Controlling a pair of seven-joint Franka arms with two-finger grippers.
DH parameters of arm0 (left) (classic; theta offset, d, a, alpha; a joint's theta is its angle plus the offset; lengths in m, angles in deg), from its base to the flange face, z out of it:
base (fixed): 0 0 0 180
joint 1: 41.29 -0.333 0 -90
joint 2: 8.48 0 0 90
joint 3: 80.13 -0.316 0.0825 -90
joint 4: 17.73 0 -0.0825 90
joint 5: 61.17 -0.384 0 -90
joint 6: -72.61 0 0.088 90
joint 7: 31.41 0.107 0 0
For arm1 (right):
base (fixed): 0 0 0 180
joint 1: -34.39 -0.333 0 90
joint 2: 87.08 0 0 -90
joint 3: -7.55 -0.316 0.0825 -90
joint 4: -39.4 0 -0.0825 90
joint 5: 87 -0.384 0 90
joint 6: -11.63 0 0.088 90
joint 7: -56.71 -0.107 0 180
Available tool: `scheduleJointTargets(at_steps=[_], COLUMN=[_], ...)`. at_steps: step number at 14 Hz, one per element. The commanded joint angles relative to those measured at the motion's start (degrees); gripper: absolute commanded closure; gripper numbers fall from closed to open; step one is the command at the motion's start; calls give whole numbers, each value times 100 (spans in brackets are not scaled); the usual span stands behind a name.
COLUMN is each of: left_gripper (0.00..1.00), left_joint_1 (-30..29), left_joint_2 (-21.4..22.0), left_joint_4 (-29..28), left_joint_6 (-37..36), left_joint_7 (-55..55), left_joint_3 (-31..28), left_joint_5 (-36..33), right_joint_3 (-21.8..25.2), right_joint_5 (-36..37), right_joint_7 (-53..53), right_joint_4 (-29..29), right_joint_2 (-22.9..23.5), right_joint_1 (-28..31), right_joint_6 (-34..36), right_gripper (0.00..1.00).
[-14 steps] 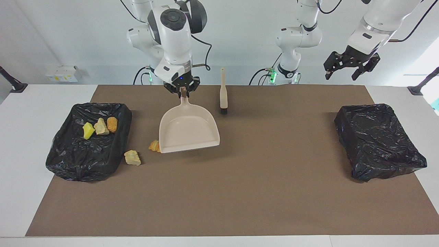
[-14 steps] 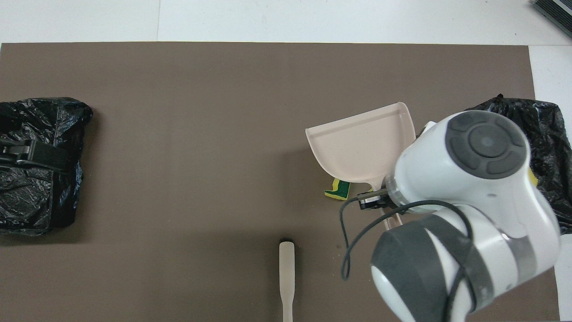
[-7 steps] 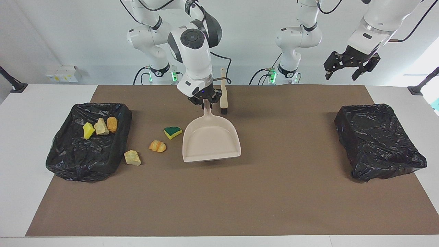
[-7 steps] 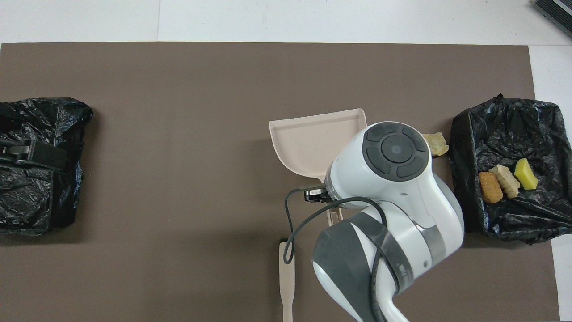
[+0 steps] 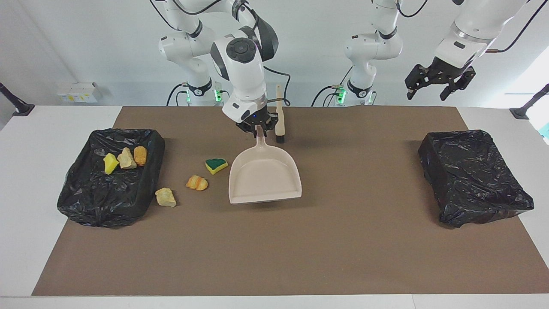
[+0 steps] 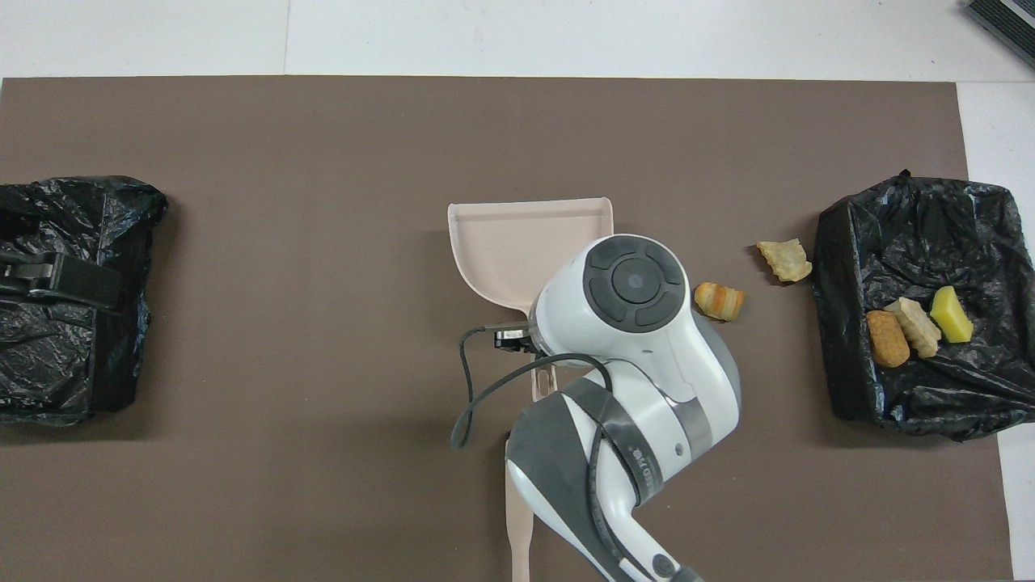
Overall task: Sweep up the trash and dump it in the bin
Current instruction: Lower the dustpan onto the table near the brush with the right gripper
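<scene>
The pale beige plastic dustpan [image 5: 264,175] is held by its handle in the right claw [image 5: 258,127], clamped tight, at upper centre of the facing view, its flat mouth toward the lower edge of the frame. The left claw [image 5: 434,86] hangs spread wide and waiting at the upper right, above the empty black bag-lined bin [image 5: 474,177].

Three scraps lie loose on the brown counter mat [image 5: 300,249] at centre left: a green-and-yellow sponge piece [image 5: 215,165] just beside the pan's side wall, an orange-brown bread-like lump [image 5: 197,183] and a pale yellow foam chunk [image 5: 165,197]. Three more scraps [image 5: 125,159] rest inside the other black bag-lined bin [image 5: 107,201] at the left.

The beige-handled brush [image 5: 279,116] lies untouched beside the claw. With the pan's mouth turned away from the scraps, they could be shoved aside by its wall instead of gathered.
</scene>
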Motion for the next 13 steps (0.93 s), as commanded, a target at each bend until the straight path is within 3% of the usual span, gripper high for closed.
scheduleJointTargets(at_steps=[1, 2, 8, 13], left_gripper=[0, 0, 0, 0], left_joint_1=[-110, -110, -101, -110], left_joint_2=[97, 106, 106, 97], left_joint_4=[-80, -80, -80, -80], left_joint_6=[-57, -56, -21, 58], left_joint_7=[93, 93, 93, 93], left_joint_3=[50, 50, 50, 59], left_joint_5=[-34, -34, -34, -43], right_joint_3=[32, 32, 32, 85], right_joint_5=[5, 110, 225, 172], right_joint_7=[-205, -66, -20, -12], right_joint_4=[81, 46, 116, 81], right_joint_2=[241, 268, 268, -513], right_joint_1=[-60, -33, -33, 37], right_joint_6=[-201, -245, -192, 483], right_gripper=[98, 1, 0, 0])
